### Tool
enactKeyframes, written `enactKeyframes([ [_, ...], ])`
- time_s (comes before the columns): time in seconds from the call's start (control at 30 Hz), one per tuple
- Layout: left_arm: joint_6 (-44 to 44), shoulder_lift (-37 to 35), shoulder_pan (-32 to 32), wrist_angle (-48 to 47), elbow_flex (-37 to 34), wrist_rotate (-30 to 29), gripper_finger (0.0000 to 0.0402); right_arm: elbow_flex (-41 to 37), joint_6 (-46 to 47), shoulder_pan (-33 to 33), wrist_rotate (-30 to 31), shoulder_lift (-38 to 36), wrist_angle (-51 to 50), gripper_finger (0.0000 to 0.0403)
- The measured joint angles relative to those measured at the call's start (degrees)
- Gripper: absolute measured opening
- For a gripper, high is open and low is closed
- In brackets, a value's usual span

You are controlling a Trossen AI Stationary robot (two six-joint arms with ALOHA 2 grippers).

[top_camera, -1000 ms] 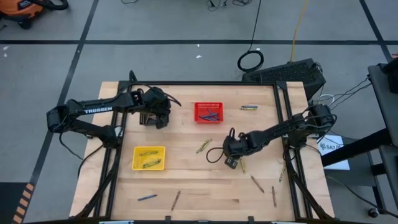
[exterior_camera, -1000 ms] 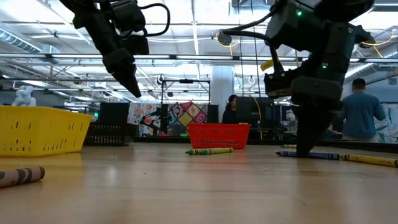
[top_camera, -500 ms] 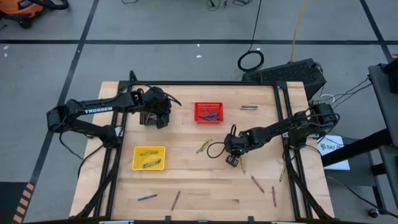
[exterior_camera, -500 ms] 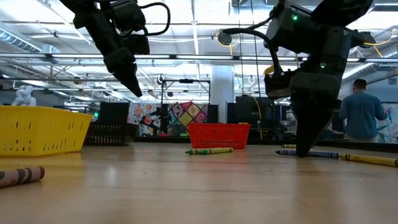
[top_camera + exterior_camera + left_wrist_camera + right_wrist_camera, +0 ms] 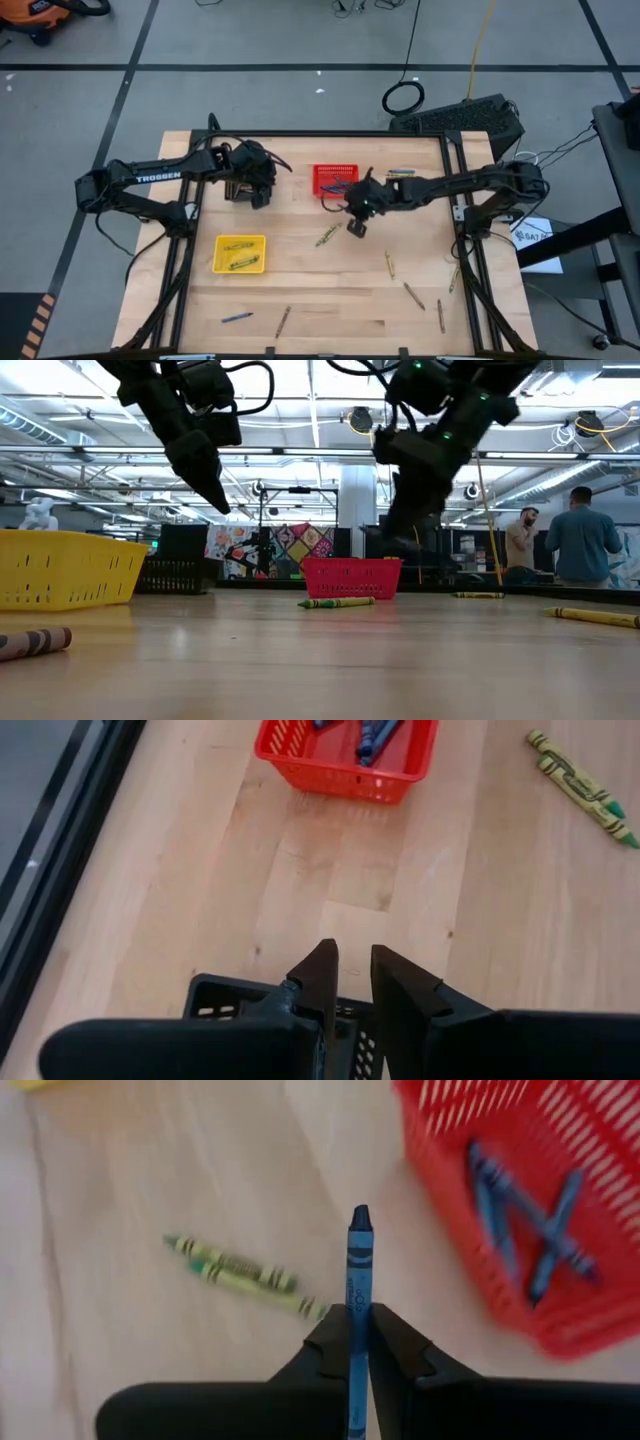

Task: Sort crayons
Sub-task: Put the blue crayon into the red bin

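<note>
Lifted off the surface (image 5: 300,290) since a second ago, blue crayon (image 5: 358,1295) now rides pinched between the closed fingers of the right gripper (image 5: 357,226), which has swung to just beside the red basket (image 5: 320,190). Left gripper (image 5: 347,982) hovers over the black basket (image 5: 210,995), fingers slightly parted, empty. Other crayons lie scattered; a yellow-green pair (image 5: 327,235) rests near the right gripper.

Bright, even overhead light; the high view is sharp, with only soft, short shadows under the arms on the surface (image 5: 300,280). Low view is backlit: ceiling strip lights (image 5: 310,400) glare white, arms read as dark silhouettes, the near surface is soft and blurred, and a faint sheen shows on the wood. Left wrist view is crisp and evenly lit. Right wrist view is motion-smeared: red basket (image 5: 520,1210) and green crayons (image 5: 245,1275) are streaked, while the blue crayon (image 5: 358,1280) between the fingers is sharp.
</note>
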Motion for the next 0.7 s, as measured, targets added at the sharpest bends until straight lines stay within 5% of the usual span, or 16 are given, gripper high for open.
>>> enactKeyframes([
  [0.37, 0.0, 0.0, -0.3, 0.0, 0.0, 0.1, 0.0063, 2.1, -11.4, -10.4, -0.2, 1.7, 16.3, 0.0],
  [0.7, 0.0, 0.0, -0.6, 0.4, 0.0, 1.9, 0.0063, 2.1, -14.8, -14.4, -0.5, 8.2, 16.5, 0.0003],
])
